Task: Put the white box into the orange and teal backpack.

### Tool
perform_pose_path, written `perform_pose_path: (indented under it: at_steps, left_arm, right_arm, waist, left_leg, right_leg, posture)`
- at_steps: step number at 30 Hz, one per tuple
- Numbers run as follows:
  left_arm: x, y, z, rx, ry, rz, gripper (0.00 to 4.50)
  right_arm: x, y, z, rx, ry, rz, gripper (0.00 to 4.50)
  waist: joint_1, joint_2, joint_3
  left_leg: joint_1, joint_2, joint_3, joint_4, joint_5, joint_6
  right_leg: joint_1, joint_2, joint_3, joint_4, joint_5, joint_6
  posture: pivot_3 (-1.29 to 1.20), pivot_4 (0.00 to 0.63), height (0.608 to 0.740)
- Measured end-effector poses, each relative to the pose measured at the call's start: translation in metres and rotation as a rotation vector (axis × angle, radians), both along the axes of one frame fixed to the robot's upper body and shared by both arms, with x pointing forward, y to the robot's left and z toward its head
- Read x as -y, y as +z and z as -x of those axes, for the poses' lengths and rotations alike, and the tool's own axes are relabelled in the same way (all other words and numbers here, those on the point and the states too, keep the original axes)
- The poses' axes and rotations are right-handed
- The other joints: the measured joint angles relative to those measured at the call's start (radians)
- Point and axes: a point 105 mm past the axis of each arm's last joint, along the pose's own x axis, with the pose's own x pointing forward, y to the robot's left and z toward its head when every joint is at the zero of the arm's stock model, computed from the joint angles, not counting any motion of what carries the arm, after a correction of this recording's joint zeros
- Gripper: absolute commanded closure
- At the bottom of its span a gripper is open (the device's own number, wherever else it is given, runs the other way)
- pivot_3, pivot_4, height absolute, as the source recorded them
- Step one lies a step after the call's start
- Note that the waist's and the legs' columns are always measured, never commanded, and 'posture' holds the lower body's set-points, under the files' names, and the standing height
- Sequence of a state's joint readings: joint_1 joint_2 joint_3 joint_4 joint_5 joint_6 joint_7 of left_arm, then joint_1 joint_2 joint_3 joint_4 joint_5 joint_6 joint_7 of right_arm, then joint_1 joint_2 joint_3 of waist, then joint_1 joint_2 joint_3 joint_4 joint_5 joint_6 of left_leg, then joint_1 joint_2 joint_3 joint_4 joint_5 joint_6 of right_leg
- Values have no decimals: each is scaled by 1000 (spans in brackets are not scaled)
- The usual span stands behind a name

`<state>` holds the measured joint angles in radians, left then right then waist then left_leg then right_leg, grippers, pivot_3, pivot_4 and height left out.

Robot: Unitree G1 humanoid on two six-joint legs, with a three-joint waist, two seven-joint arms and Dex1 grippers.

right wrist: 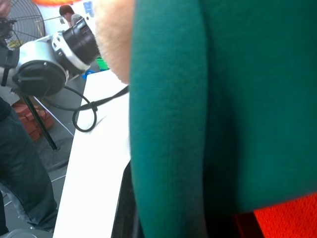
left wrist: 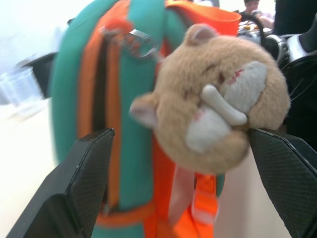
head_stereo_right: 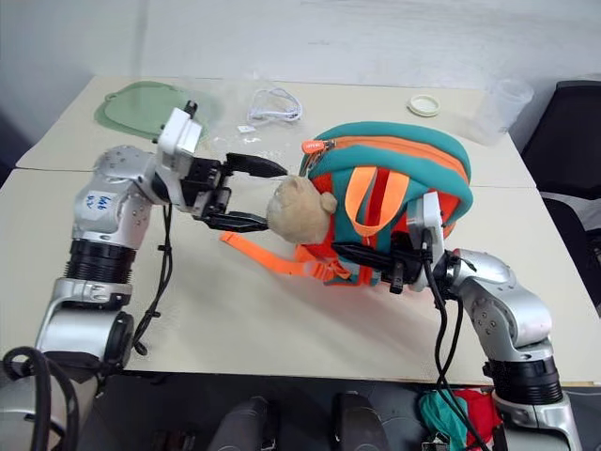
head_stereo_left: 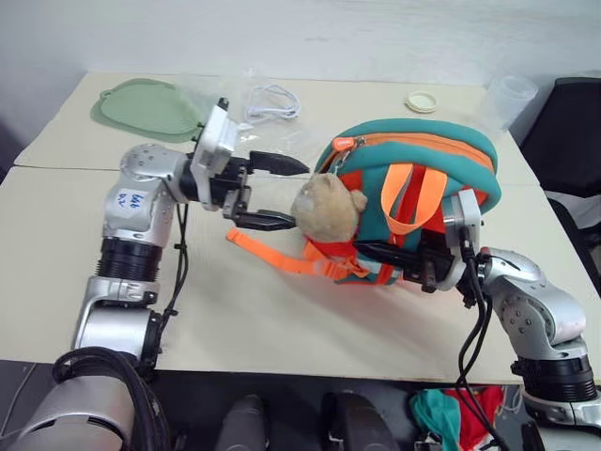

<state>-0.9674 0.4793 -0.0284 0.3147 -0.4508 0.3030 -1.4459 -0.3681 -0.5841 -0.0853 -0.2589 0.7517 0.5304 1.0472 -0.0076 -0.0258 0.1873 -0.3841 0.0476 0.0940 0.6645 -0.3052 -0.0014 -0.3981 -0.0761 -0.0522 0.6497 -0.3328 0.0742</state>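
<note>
My left gripper is gaping wide beside the plush-bear orange and teal backpack at frame centre; my right gripper is clamping narrowly on its lower edge.

Left gripper jaws wide apart; right gripper jaws closed.

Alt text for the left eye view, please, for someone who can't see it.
An orange and teal backpack lies on a pale table with its tan plush bear head facing the left gripper, which is open beside it. The right gripper is shut against the backpack's lower edge. A green mat, a white cable and a clear cup sit behind.
</note>
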Motion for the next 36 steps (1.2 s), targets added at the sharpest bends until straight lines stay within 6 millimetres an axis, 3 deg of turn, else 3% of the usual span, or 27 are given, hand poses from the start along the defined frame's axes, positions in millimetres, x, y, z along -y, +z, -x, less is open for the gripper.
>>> perform_pose_path:
  at_steps: [5,10,15,17,23,30,33,36]
  left_arm:
    - [10,1,15,-37,-74,36,1868]
    - [7,-2,18,-62,-57,55,3346]
    - [-10,-2,-3,-64,107,87,4436]
    - [-25,-3,-28,-77,253,115,4436]
    - [-54,1,-63,-75,482,134,4436]
    - [-51,-22,-76,-149,546,76,4436]
    - [-52,-45,-81,-173,585,-67,4436]
    - [-55,-85,-83,-250,635,-204,4436]
  right_arm:
    - [0,1,-3,-8,-7,2,4500]
    - [1,1,-4,-9,-19,6,4500]
    - [1,0,-6,-12,-38,4,4500]
    - [1,0,-6,-13,-45,3,4500]
    - [0,1,-6,-8,-55,3,4500]
    - [2,0,-6,-19,-74,-10,4500]
    - [4,-1,-6,-28,-88,-20,4500]
    - [5,-3,-5,-35,-99,-27,4500]
  waist:
    - [2,0,0]
    - [2,0,0]
    - [3,0,0]
    - [4,0,0]
    - [5,0,0]
    - [4,0,0]
    - [4,0,0]
    - [4,0,0]
  left_leg:
    - [0,0,0,0,0,0]
    - [0,0,0,0,0,0]
    - [0,0,0,1,0,0]
    - [0,0,0,2,0,0]
    - [-1,-1,0,1,0,0]
    - [-2,-1,0,2,0,0]
    - [-1,-1,1,2,0,0]
    - [-1,-1,1,2,0,1]
  right_leg:
    - [0,0,0,0,0,0]
    - [0,0,0,0,0,0]
    - [0,0,0,-3,0,0]
    - [0,0,0,-3,0,0]
    - [-1,0,-1,-2,0,0]
    - [-1,0,-1,1,0,1]
    - [-1,0,-1,2,0,1]
    - [-1,0,-1,2,0,1]
  posture:
    - [0,150,740]
    - [0,150,740]
    - [0,150,740]
    - [0,150,740]
    - [0,150,740]
    - [0,150,740]
    - [0,150,740]
    - [0,150,740]
